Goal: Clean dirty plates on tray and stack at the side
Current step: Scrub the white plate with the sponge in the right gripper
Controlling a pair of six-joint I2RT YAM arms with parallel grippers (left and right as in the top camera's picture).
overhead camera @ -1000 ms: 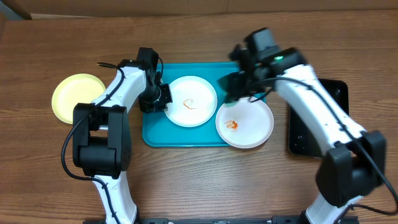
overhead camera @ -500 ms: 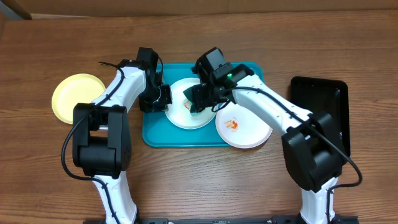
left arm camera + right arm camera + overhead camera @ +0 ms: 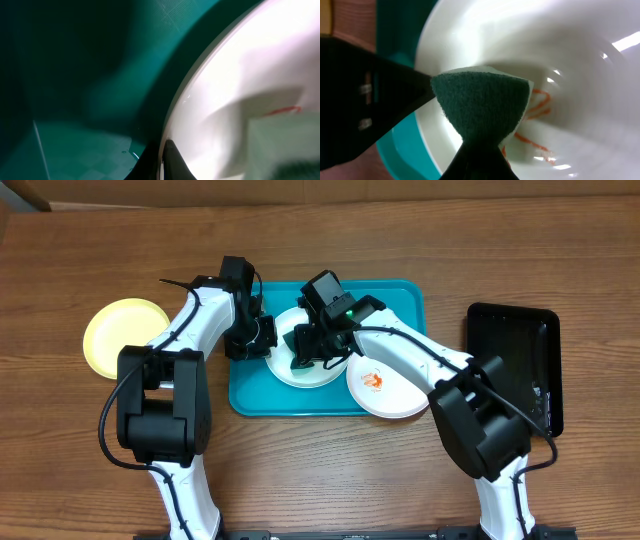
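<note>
The bench (image 3: 80, 470) is brown with a streaked wood grain. The tray (image 3: 400, 300) is turquoise, uniform, with no pattern. The middle plate (image 3: 322, 373) is white, with thin orange-red lines at its centre. The right plate (image 3: 405, 395) is white, with a small orange-red smear at its centre. The left plate (image 3: 125, 335) is plain pale yellow. The side tray (image 3: 512, 365) is glossy black. The sponge (image 3: 480, 107) is dark green with a pale layer along its back edge. My left arm (image 3: 190, 320) and right arm (image 3: 410, 355) are white with black joints. My left tool (image 3: 250, 340) and right tool (image 3: 305, 352) are black. A green light (image 3: 346, 308) shows on my right arm.
</note>
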